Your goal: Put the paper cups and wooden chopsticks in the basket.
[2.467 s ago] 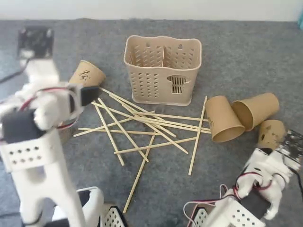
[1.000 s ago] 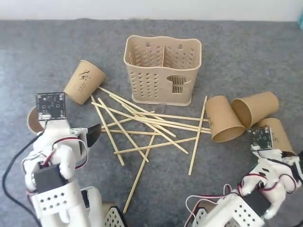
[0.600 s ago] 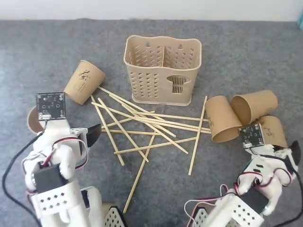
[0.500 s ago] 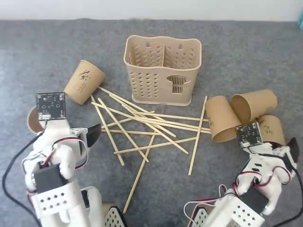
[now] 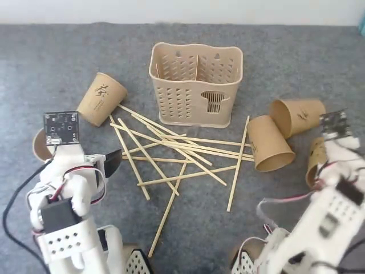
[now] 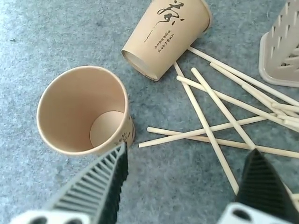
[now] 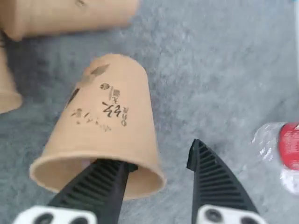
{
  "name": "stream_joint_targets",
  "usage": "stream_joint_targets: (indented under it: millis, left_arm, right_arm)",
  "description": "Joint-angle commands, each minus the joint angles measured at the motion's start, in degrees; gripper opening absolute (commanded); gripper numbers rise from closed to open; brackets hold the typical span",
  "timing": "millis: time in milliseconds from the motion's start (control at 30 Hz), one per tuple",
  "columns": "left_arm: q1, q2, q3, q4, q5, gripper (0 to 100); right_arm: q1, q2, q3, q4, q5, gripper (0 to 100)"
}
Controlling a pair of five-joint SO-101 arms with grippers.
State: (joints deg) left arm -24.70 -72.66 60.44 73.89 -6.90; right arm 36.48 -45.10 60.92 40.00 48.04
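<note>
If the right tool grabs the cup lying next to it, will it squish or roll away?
The cup lies on its side, so a nudge would probably roll it in a curve. It is paper, so likely light; its thin rim may squash if the tool pinches hard.

grey carpet (image 5: 68,63) | pale wall strip (image 5: 171,10) | possibly a clear bottle (image 7: 276,148), red cap

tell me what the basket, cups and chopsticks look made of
Basket: probably moulded plastic, beige, matt; slotted one-piece walls. Paper cups: thin brown paper, matt, with rolled rims and print. Chopsticks: pale bare wood, unvarnished by the look.
</note>
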Motion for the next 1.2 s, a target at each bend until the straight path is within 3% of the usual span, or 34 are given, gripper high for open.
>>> stream_joint_targets:
  millis: [0,167,400,700,1033,1167]
  left_arm:
    - [0.26,-0.97,-0.75,-1.58,-0.53,37]
    - [0.26,-0.97,-0.75,-1.67,-0.35,37]
    - [0.00,-0.97,-0.40,-1.67,-0.44,37]
    - [0.00,-0.97,-0.31,-1.41,-0.44,37]
    - [0.00,-0.97,-0.22,-1.49,-0.44,37]
    - [0.00,-0.97,-0.22,-1.49,-0.44,37]
  right_arm:
    - [1.45,5.85,-10.02,2.95,-4.40,18.6]
    - [0.92,6.55,-16.18,9.36,-10.64,18.0]
    - [-3.21,7.78,-17.41,10.86,-11.87,1.7]
    - [-3.03,22.02,-22.95,8.75,-11.87,1.2]
    - [-3.12,23.60,-28.75,12.88,-12.04,1.7]
    - [-3.47,24.31,-31.38,12.35,-13.98,9.5]
